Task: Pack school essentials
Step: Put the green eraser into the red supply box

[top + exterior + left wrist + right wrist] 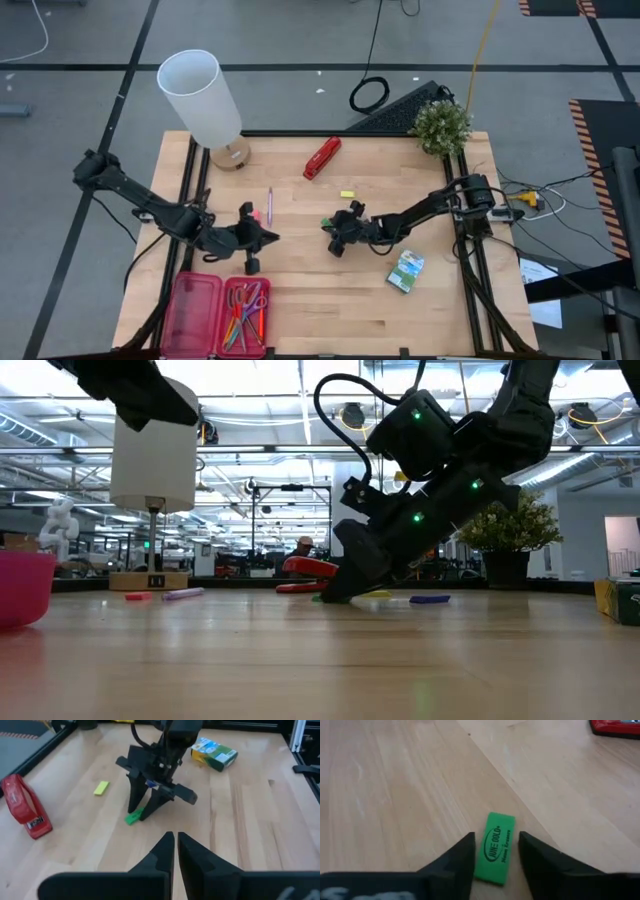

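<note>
A small green eraser (496, 845) lies flat on the wooden table, mid-table. My right gripper (496, 851) is open and tipped down over it, one finger on each long side of the eraser (326, 222), with the fingertips at the table. My left gripper (175, 845) is shut on nothing and hovers left of centre (268, 238), pointing at the right gripper. An open pink pencil case (192, 312) at the near left holds scissors and pencils (246, 312). A green-yellow crayon box (406, 270) lies flat at the near right. My right gripper's fingers (462, 857) stand on either side of the green eraser's long edges (487, 862), coming down at a slant from the table's right. Whether they touch it, I cannot tell. The eraser lies flat on the table.
A white lamp (200, 95) stands at the far left and a potted plant (440, 125) at the far right. A red stapler (322, 157), a yellow eraser (347, 194), a purple pen (269, 205) and a pink eraser (256, 215) lie on the far half.
</note>
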`<action>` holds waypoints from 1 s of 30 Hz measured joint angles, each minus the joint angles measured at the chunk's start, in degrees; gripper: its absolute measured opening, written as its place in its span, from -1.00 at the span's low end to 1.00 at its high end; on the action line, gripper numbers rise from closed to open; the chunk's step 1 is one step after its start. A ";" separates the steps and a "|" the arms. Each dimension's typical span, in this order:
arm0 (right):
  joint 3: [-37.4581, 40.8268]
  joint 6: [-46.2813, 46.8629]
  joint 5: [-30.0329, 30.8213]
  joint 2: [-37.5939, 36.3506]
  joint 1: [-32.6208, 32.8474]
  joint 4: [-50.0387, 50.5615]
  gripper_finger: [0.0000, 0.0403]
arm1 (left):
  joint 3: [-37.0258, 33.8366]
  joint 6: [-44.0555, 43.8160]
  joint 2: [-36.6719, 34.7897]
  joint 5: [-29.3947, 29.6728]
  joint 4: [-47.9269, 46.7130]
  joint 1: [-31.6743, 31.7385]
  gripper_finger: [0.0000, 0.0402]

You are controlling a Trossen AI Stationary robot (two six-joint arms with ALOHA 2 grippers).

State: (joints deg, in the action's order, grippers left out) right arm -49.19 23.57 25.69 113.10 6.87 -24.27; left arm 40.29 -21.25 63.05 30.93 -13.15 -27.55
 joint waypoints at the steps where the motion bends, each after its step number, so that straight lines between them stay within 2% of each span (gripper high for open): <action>1: 0.00 -0.06 0.00 0.02 -0.02 0.00 -0.38 | 0.00 -0.38 0.36 0.00 0.05 0.00 -0.87; 5: 0.03 -0.65 -0.29 0.04 -0.01 -0.08 -0.58 | 0.00 -1.42 1.41 0.07 1.33 0.00 -0.87; 8: 0.07 -1.90 -1.49 0.04 -0.02 -0.95 -0.64 | 0.00 -1.39 2.04 0.14 3.00 0.00 -0.87; 15: 0.20 -4.04 -3.99 -0.95 -0.10 -1.91 -0.61 | 0.02 -1.33 4.51 0.16 5.58 0.12 -0.87; 20: 0.37 -6.32 -11.36 -3.94 -0.02 -1.50 -0.61 | 0.04 1.92 7.53 0.14 7.14 0.26 -0.83; 26: 0.33 -6.32 -19.89 -8.16 -0.09 -1.61 -0.62 | 0.07 6.43 12.95 0.92 11.68 0.26 -0.52; 30: 0.31 -5.72 -26.77 -10.82 0.00 -1.71 -0.62 | 0.07 16.46 17.69 2.15 19.95 0.26 -0.25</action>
State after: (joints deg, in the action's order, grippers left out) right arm -48.88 17.85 -1.07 102.27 6.87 -25.98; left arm 40.36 -4.79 80.74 33.08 6.80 -27.29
